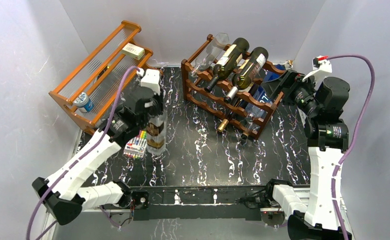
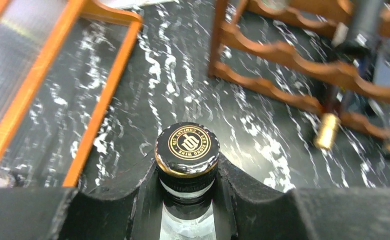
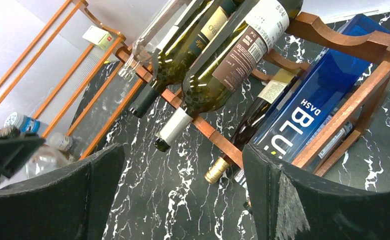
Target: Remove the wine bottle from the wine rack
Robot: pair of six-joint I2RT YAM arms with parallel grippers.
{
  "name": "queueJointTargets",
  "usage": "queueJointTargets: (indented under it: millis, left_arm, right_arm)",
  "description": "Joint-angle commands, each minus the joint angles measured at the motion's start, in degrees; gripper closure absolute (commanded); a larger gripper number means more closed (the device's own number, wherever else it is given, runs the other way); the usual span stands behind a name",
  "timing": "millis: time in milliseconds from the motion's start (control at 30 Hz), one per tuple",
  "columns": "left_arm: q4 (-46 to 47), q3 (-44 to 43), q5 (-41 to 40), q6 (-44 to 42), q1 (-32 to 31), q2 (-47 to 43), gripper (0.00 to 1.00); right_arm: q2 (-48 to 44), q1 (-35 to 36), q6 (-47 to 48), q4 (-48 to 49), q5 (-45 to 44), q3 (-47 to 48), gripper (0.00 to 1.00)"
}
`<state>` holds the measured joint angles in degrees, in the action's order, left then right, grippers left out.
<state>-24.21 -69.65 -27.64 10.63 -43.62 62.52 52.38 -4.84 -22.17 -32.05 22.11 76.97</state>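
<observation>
Left gripper (image 2: 187, 176): fingers (image 2: 132, 200) drawn together and clamped on the neck of the wine bottle (image 2: 186, 146), just under its black, gold-rimmed cap. The wrist view looks down on the cap. In the top view the bottle (image 1: 156, 135) is a clear one hanging upright directly below the gripper (image 1: 155, 112), its base at the marbled black table (image 1: 203, 150). Whether the base rests on the surface cannot be told.

Just beside the bottle, on the gripper's outer side, lies a pack of coloured markers (image 1: 136, 145). Further out on that side stands the orange shelf (image 1: 102, 65), carrying a small pale box (image 1: 132, 50) and a small blue-labelled container (image 1: 84, 101).

On the gripper's inner side, well apart from the held bottle, stands the wine rack (image 1: 203, 95). The bottle is clear of it.

Right gripper (image 3: 182, 200): fingers (image 3: 293, 195) spread wide apart, nothing between them. In the top view it (image 1: 283, 80) sits at the far right end of the rack (image 3: 368, 95). Ahead of it, the rack's upper tier holds a clear bottle (image 1: 215, 47) and two dark labelled bottles (image 3: 243, 55). A blue box (image 3: 323, 100) lies in the tier beneath, nearest this gripper, and a gold-capped bottle (image 3: 217, 170) lies beside it.
</observation>
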Motion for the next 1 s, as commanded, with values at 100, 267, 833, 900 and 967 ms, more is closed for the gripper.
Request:
queueJointTargets:
  millis: [100, 267, 833, 900, 967]
  left_arm:
    - [24.31, -0.23, 7.28, -3.16, 11.06, 3.75, 1.00]
    - [38.01, 2.32, 8.39, -6.09, 14.26, 7.37, 1.00]
    - [60.32, 13.19, 14.12, -6.94, 27.43, 16.13, 1.00]
    - [64.07, 16.56, 16.67, -8.89, 27.38, 16.14, 1.00]
    - [67.18, 20.36, 18.20, -9.13, 27.42, 13.58, 1.00]
  right_arm:
    - [-1.96, 0.12, 1.77, 0.49, 0.91, -0.04, 0.02]
    - [1.59, 2.87, 4.41, 0.00, 0.46, 2.40, 0.02]
    - [9.29, 8.91, 6.05, -7.21, 0.70, 14.27, 0.02]
    - [9.48, 8.93, 5.57, -7.06, 1.05, 14.63, 0.02]
    - [9.13, 8.91, 5.14, -6.82, 1.50, 14.51, 0.02]
